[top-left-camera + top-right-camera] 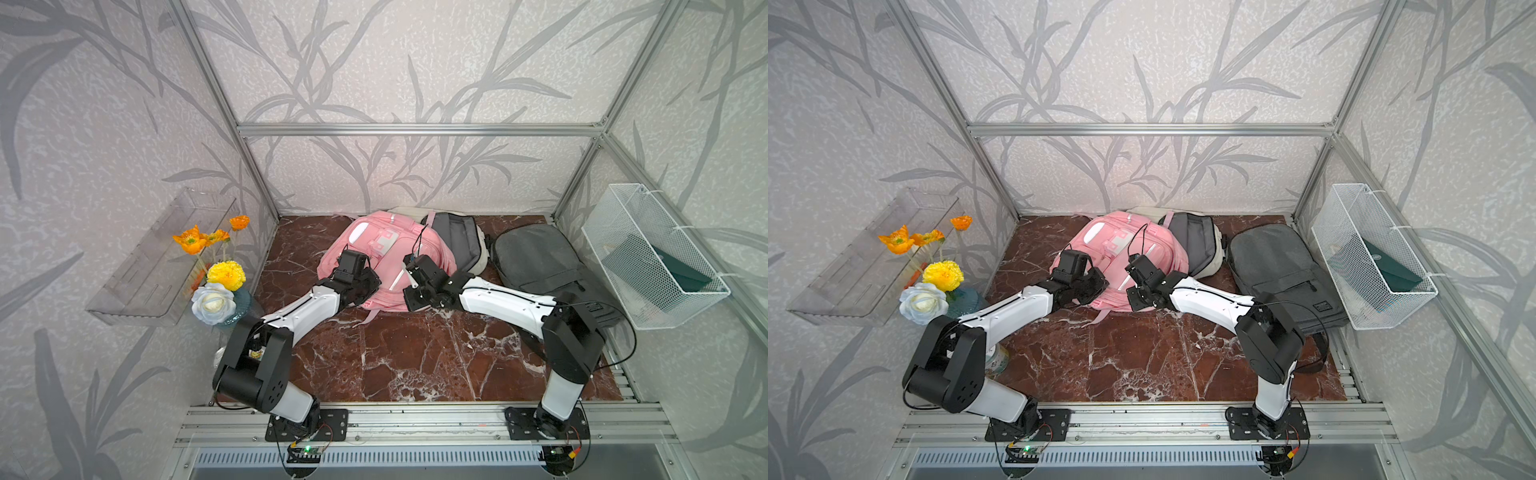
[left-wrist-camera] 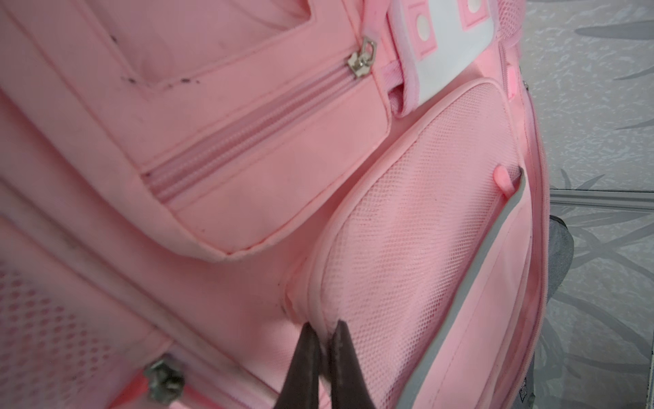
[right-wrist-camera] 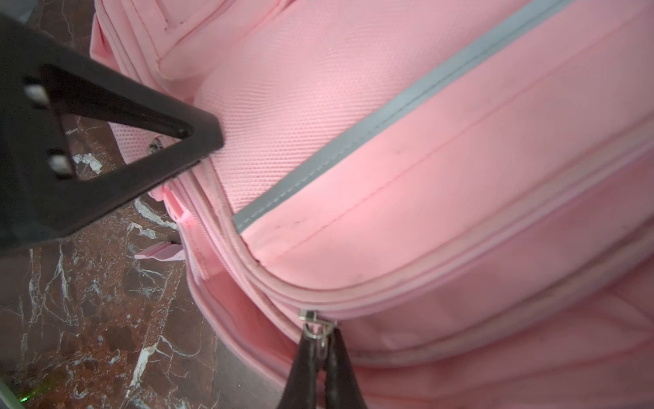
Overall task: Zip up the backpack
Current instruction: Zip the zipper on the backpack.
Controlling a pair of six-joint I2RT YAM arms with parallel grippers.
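Observation:
The pink backpack point(image 1: 386, 249) point(image 1: 1121, 245) lies flat at the back middle of the marble table, with both arms reaching onto its near edge. In the left wrist view my left gripper point(image 2: 325, 327) is shut on the piped edge of the backpack's mesh pocket point(image 2: 417, 219). One of its black fingers point(image 3: 170, 141) also shows in the right wrist view, at that pocket's corner. My right gripper point(image 3: 323, 334) is shut on the metal zipper pull point(image 3: 318, 327) of the main zip. On one side of the slider the zip gapes open point(image 3: 226, 301).
An open grey-and-cream bag point(image 1: 461, 245) and a dark grey backpack point(image 1: 540, 257) lie right of the pink one. A vase of flowers point(image 1: 220, 282) stands at the left edge. A white wire basket point(image 1: 652, 257) hangs on the right wall, a clear shelf point(image 1: 162, 266) on the left.

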